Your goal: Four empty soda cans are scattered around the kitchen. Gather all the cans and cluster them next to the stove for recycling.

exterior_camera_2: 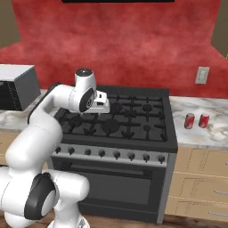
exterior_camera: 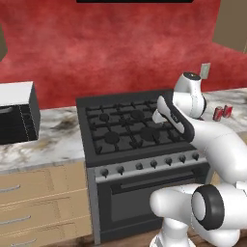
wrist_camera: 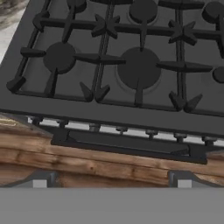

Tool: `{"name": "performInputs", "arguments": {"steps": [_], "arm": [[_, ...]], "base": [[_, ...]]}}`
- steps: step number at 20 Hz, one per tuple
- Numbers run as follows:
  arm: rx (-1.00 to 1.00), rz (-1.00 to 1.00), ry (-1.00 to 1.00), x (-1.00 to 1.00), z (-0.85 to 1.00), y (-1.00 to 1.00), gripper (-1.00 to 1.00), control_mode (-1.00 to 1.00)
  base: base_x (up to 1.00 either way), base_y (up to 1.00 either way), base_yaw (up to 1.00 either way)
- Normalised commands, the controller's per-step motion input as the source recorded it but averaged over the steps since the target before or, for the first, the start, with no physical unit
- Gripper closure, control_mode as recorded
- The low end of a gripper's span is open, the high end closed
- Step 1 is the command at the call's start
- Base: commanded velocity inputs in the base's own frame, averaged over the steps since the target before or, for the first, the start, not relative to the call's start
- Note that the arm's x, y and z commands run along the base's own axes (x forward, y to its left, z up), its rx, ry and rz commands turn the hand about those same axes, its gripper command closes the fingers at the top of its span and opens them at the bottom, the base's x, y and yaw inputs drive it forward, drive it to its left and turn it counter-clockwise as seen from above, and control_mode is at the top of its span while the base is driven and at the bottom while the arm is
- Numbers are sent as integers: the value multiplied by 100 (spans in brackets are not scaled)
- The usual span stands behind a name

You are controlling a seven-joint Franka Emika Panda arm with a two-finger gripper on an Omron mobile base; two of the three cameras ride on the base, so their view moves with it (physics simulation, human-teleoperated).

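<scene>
The wide black stove point(exterior_camera: 126, 129) point(exterior_camera_2: 133, 116) point(wrist_camera: 109, 109) stands in the middle of the counter run. Two red soda cans point(exterior_camera: 218, 113) point(exterior_camera_2: 189, 120) stand upright side by side on the marble counter just right of it, the second one point(exterior_camera: 227, 111) point(exterior_camera_2: 204, 120) a little further out. My gripper point(exterior_camera_2: 103, 108) point(wrist_camera: 111, 180) hovers in front of the stove, well left of the cans. In the hand view its fingertips point(wrist_camera: 39, 182) stand wide apart and open with nothing between them, above the knob row and the wooden floor.
A boxy black microwave with a white top point(exterior_camera: 17, 116) point(exterior_camera_2: 18, 87) sits on the left counter. Marble counter point(exterior_camera: 58, 137) point(exterior_camera_2: 209, 133) flanks the stove on both sides. A red wall rises behind, with an outlet point(exterior_camera_2: 202, 75). Wooden drawers point(exterior_camera: 38, 202) lie below.
</scene>
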Motion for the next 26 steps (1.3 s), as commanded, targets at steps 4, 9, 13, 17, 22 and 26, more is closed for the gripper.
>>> {"name": "performInputs", "arguments": {"steps": [4,9,13,17,22,26], "arm": [[0,0,0,0,0,0,-100,100],[0,0,0,0,0,0,-100,100],[0,0,0,0,0,0,-100,100],[0,0,0,0,0,0,-100,100],[0,0,0,0,0,0,-100,100],[0,0,0,0,0,0,-100,100]], "base": [[2,61,-9],[1,62,-7],[0,63,-6],[-2,64,-2],[-6,64,0],[-6,64,-1]]}}
